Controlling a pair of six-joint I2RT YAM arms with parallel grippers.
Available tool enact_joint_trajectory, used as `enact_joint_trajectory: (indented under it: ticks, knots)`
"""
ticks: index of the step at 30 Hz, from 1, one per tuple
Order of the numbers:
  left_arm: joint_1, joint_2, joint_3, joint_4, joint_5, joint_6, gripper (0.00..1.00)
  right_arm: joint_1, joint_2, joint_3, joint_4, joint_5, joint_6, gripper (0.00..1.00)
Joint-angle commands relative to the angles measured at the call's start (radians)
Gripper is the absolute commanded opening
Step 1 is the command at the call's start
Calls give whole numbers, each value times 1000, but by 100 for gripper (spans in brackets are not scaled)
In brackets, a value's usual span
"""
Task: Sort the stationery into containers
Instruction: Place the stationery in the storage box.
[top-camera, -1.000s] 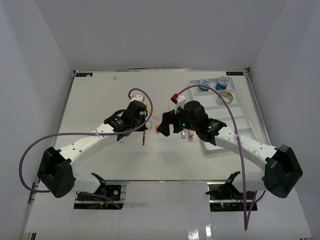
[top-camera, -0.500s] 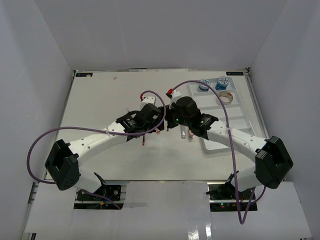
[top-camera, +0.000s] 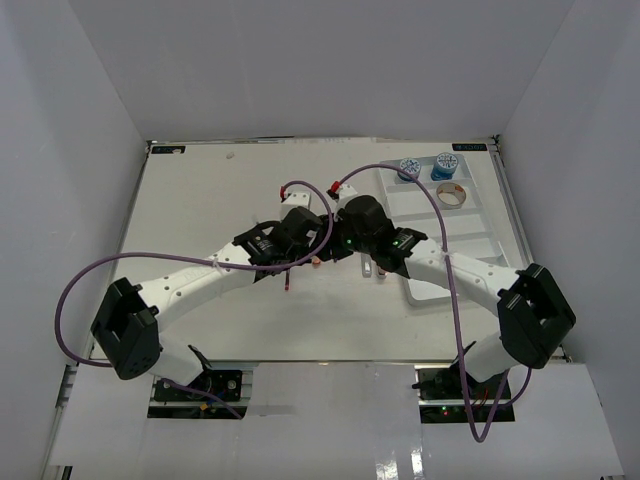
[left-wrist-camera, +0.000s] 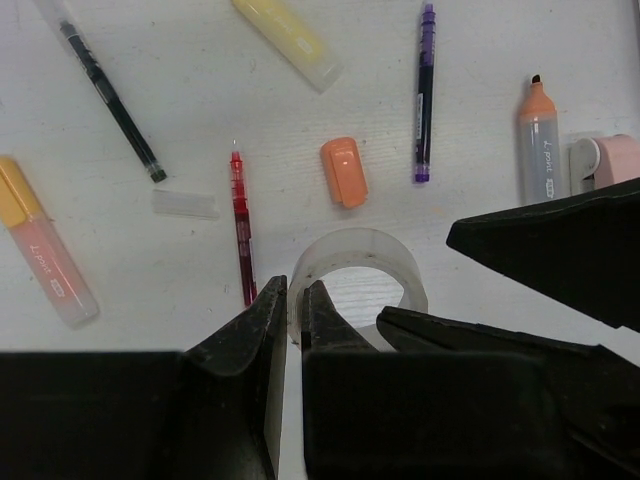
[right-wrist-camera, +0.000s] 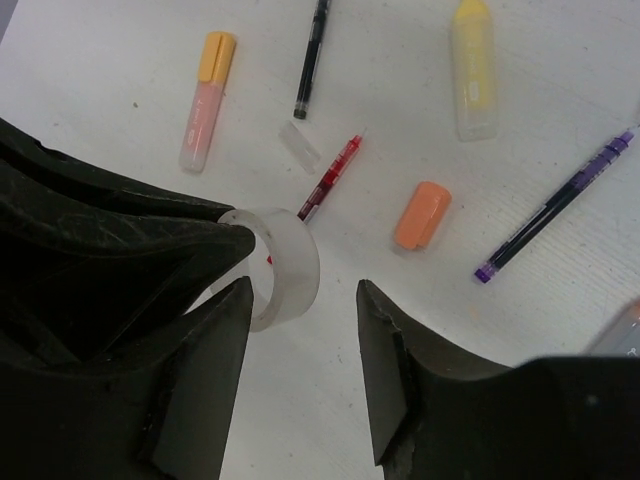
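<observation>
1. My left pincer (left-wrist-camera: 295, 300) is closed. Its two fingers pinch the wall of the clear tape roll (left-wrist-camera: 357, 246), low in the middle of the left wrist frame.
2. My right pincer (right-wrist-camera: 303, 292) stands open. The roll is against its left finger, and the right finger is apart from it.
3. In the top view both pincers meet at the centre of the table (top-camera: 200, 200).
4. Above the roll in the left wrist frame lie a red pen (left-wrist-camera: 242, 240), an orange cap (left-wrist-camera: 344, 172), a purple pen (left-wrist-camera: 424, 95) and a black pen (left-wrist-camera: 105, 95).
5. The white tray (top-camera: 470, 225) is at the upper right of the top view. At its far end are two blue tubs (top-camera: 408, 168) and a second tape roll (top-camera: 452, 193).
</observation>
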Motion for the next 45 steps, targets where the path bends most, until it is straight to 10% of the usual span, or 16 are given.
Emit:
enact_joint_trajectory:
  ticks: [1, 14, 23, 33, 45]
  knots:
    - [-9, -8, 37, -2, -20, -9, 0, 8, 13, 57, 21, 8, -1, 50]
    - [-23, -8, 40, -2, -31, -29, 0, 19, 51, 74, -13, 21, 19, 41]
    - [-24, -11, 39, -1, -30, -37, 1, 17, 39, 71, -21, 37, 18, 13]
    - [-24, -41, 26, 13, -2, -60, 45, 17, 49, 74, -73, 116, 8, 8]
    - [-15, -126, -18, 24, 7, -86, 73, -27, 79, 54, -100, 208, -21, 8]
